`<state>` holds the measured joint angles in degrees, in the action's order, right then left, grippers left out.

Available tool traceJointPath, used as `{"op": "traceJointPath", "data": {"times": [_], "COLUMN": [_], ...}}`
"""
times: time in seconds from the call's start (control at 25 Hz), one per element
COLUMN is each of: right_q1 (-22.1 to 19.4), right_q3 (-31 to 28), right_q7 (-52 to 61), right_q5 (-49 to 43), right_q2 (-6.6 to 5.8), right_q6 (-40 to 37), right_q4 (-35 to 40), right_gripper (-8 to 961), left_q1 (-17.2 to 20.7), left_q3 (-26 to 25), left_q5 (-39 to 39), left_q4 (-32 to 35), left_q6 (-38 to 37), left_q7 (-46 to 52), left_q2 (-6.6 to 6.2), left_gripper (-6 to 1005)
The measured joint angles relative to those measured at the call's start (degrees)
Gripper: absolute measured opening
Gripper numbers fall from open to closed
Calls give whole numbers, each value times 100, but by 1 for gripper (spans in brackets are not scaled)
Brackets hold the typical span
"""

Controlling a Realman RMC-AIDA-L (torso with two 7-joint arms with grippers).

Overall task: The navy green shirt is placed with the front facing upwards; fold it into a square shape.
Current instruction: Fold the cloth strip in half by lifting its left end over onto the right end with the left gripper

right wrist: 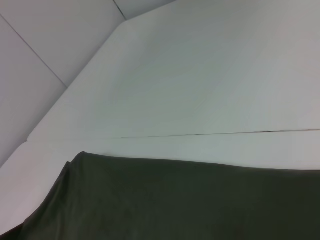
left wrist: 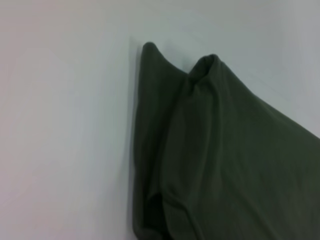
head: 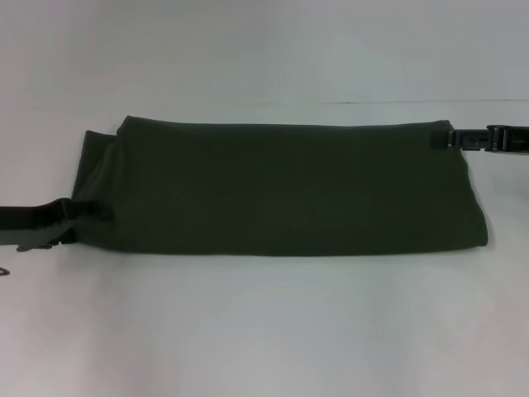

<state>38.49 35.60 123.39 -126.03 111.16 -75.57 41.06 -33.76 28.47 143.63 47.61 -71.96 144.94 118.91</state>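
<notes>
Navy green shirt (head: 289, 194) lies folded into a long band across the white table (head: 264, 331), plain side up; left pincer (head: 97, 210) at its left end, right pincer (head: 442, 138) at its far right corner; whether either pincer grips the cloth cannot be told.

Matt, soft navy green cloth shirt (head: 289, 198), smooth white matt table (head: 264, 331), black hard-surfaced right gripper (head: 442, 139)
</notes>
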Motion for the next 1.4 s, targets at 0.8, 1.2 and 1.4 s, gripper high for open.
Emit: {"op": "traceJointPath", "data": {"times": [0.8,1.2,1.4], "right_q1": [0,0,0], "right_q3": [0,0,0], "right_q7": [0,0,0], "right_q5": [0,1,0], "right_q2": [-10,-8,-3], "right_q6": [9,18,22], "right_q4": [-10,-10,-10], "right_gripper": [922,921,921], "left_q1": [99,59,49], "left_q3": [0,0,53], "left_q5": [331,341,342], "left_q4": [82,50,38], "left_q6": [-320,-183,-54], "left_q7": [-12,-20,-17], "left_q2": [-9,-9,-9], "left_gripper": [887,888,888]}}
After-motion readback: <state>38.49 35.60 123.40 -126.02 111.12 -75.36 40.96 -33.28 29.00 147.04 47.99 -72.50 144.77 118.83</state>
